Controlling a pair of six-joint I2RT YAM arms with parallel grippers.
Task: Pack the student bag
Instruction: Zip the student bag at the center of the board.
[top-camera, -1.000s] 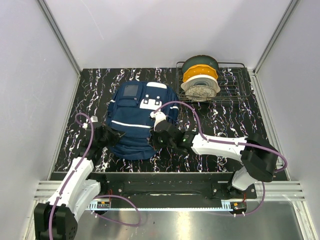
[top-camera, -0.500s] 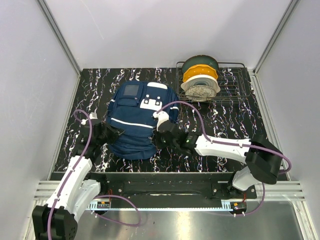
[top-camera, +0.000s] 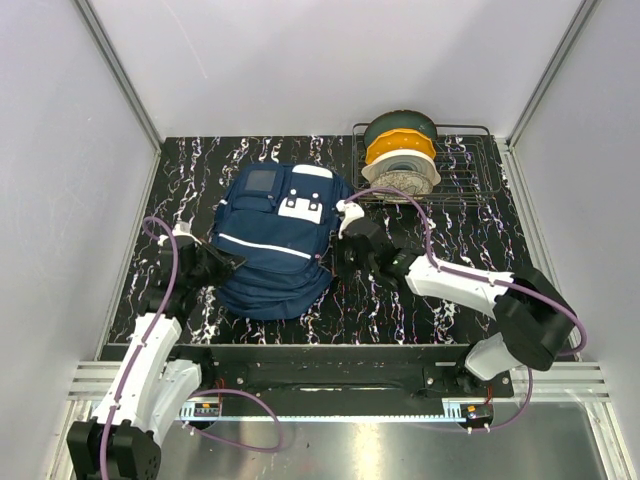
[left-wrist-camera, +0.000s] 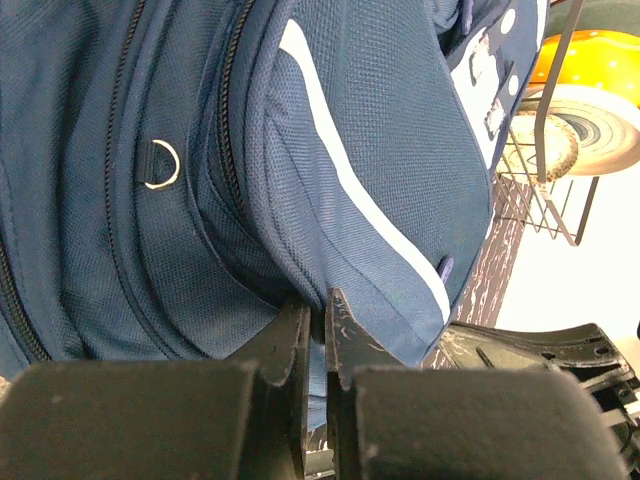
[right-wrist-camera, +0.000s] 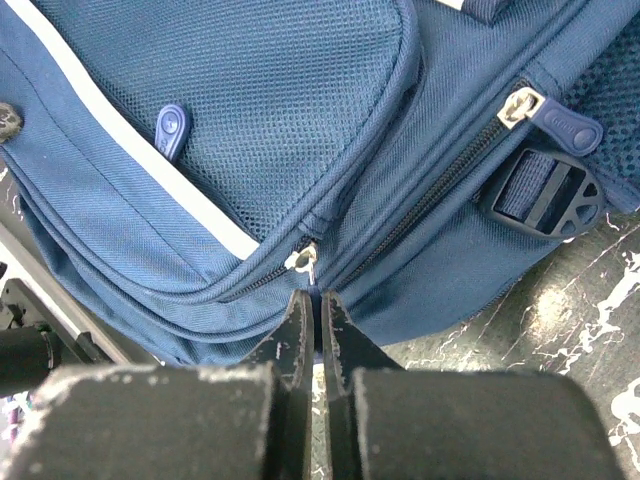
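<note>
Bag (top-camera: 275, 240) lies centre-left on the worktop (top-camera: 180, 180); the rack (top-camera: 475, 170) holding dishes (top-camera: 400, 160) stands at upper right. Left claw (top-camera: 235, 262) meets the bag's left edge, right claw (top-camera: 338, 266) its right.

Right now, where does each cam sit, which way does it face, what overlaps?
Top external: above, behind the bases, facing down; both arms, student bag, wire rack.
Left wrist: on left arm, looking along left gripper pinching the bag's side; rack beyond.
Right wrist: along shut right gripper at a zipper pull.
All see the bag.

In both wrist views the student bag (right-wrist-camera: 300, 150) is cut off at the edges; whether the right end effector (right-wrist-camera: 318, 298) pinches the zip pull (right-wrist-camera: 303, 262) (tiny, silvery) I cannot tell.
</note>
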